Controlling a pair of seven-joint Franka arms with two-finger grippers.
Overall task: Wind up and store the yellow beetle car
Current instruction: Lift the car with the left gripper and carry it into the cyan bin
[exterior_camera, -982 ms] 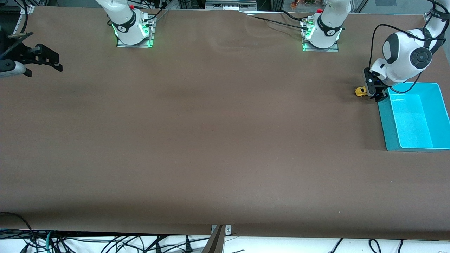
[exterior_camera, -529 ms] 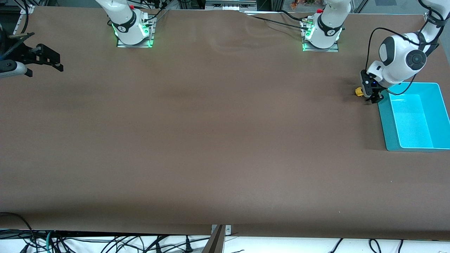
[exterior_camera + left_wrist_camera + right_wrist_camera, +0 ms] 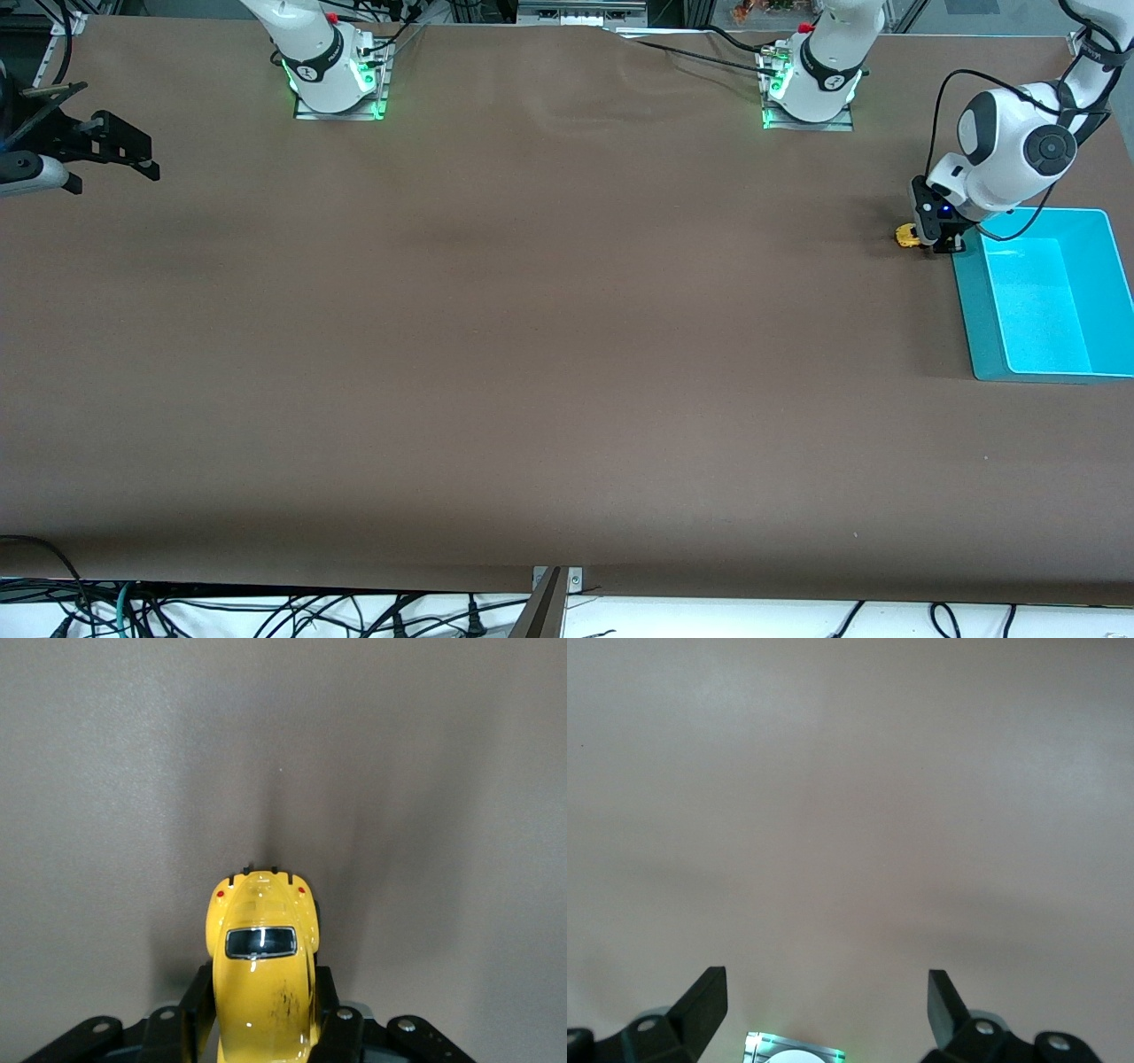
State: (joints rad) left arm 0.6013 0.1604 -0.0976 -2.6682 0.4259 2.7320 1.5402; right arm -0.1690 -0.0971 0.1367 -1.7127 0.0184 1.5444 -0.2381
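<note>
Two grippers show. Left gripper (image 3: 939, 245) is down at the table (image 3: 549, 354) at the left arm's end, just beside the corner of the blue bin (image 3: 974, 301) that lies farthest from the front camera. Its fingers (image 3: 197, 1010) are closed tight on the yellow car (image 3: 261, 974), one black finger pressed against each side of the body, gap no wider than the car. From the left wrist the car sits between the fingers with its roof up, and the rounded end with the dark window and two small red lights sticks out past the fingertips, pointing away from the wrist. Long axis runs straight out along the fingers, so the squeeze is across the car's width. Dark scuff marks show on the yellow paint near the fingers. Cannot tell from the pictures if the wheels touch the table.

In the front view the car (image 3: 906, 235) pokes out of the gripper toward the right arm's end of the table, long axis along the table's length, outside the bin and close to its corner. Part of it is hidden by the gripper.

Bin is open on top, walls bright blue, sitting at the table edge.

Right gripper (image 3: 828, 992) waits at the right arm's end of the table, fingers spread wide, nothing between them, only bare table under it.
</note>
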